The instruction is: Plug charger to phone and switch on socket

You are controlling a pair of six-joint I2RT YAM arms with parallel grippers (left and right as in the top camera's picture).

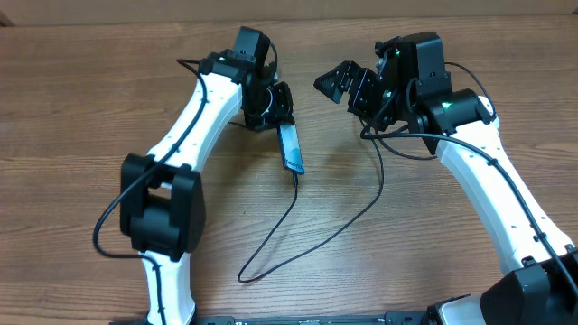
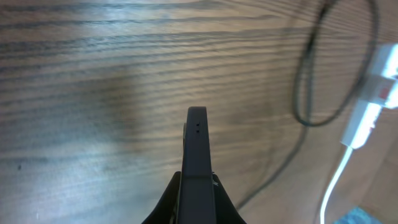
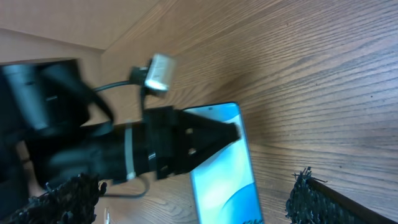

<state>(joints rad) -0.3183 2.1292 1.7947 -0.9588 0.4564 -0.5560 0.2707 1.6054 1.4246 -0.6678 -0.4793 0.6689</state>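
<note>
My left gripper [image 1: 278, 113] is shut on the phone [image 1: 291, 147] and holds it tilted above the table. From the left wrist the phone [image 2: 198, 155] shows edge-on between the black fingers of that gripper [image 2: 198, 183]. Its light-blue screen [image 3: 221, 168] faces the right wrist camera. My right gripper [image 1: 339, 86] stands open to the right of the phone, apart from it, and its fingertips [image 3: 305, 193] frame the view. The charger cable [image 1: 348, 226] runs from under the phone's lower end in a long loop. Whether its tip is in the phone I cannot tell. Part of the white socket [image 2: 380, 87] shows at the right edge.
A white cord [image 2: 339, 180] leaves the socket toward the near edge. The black cable loop [image 2: 308, 93] lies on the wooden table [image 1: 90, 117] beside it. The two arm bases stand at the front left and front right.
</note>
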